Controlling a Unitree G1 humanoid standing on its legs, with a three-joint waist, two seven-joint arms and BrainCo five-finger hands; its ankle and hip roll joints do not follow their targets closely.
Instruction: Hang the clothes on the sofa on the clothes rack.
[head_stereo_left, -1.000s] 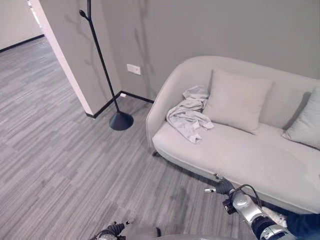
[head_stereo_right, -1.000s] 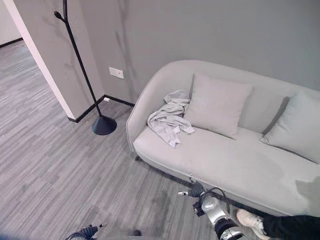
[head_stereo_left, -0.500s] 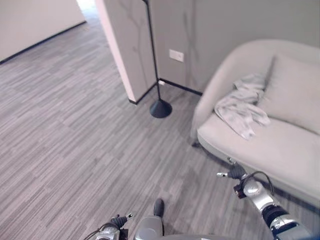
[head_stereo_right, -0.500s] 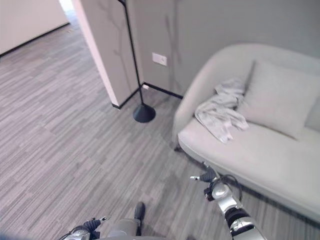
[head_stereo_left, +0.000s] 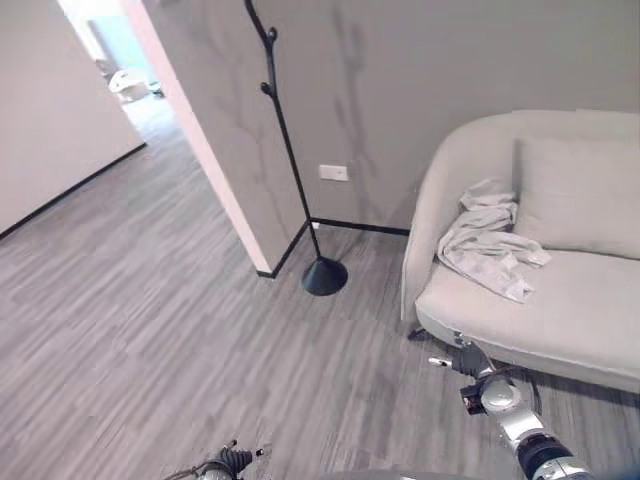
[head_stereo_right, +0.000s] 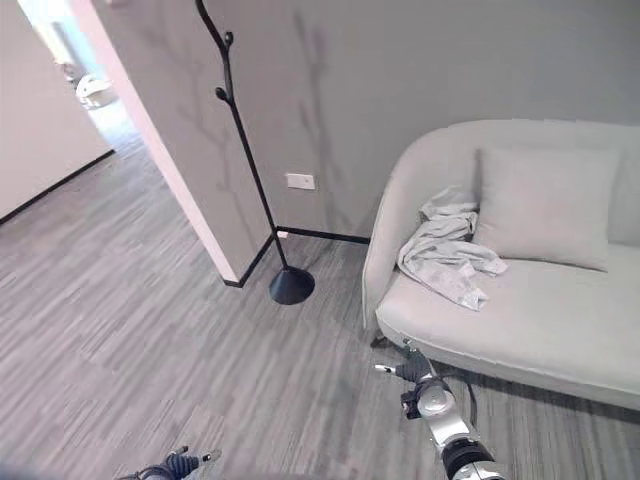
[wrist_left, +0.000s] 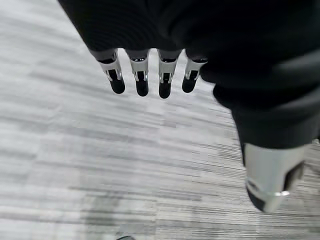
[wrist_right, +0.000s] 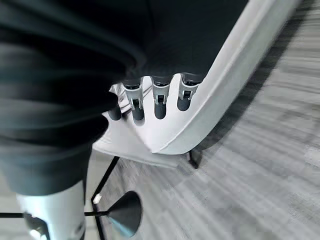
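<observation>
Left eye view: a pale grey sofa (head_stereo_left: 560, 320) stands against a grey wall, on a grey wood-grain floor (head_stereo_left: 150, 340). A crumpled light grey garment (head_stereo_left: 487, 248) lies on the sofa's seat at its left end, draped partly up the backrest and just beside a grey cushion (head_stereo_left: 580, 197). Nothing holds the garment. To the left of the sofa, well apart from the garment, stands a tall black clothes rack (head_stereo_left: 290, 160) with short pegs near its top and a round black base on the floor, close to the corner of the wall. A white wall socket (head_stereo_left: 333, 172) sits between the rack and the sofa.

The right hand (head_stereo_left: 462, 358) hangs low in front of the sofa's left end, near its front edge but not touching it. In the right wrist view its fingers (wrist_right: 159, 102) look straight and relaxed, holding nothing, though the thumb is blurred. The left hand (wrist_left: 150, 75) hangs over the floor, its fingers straight and empty
</observation>
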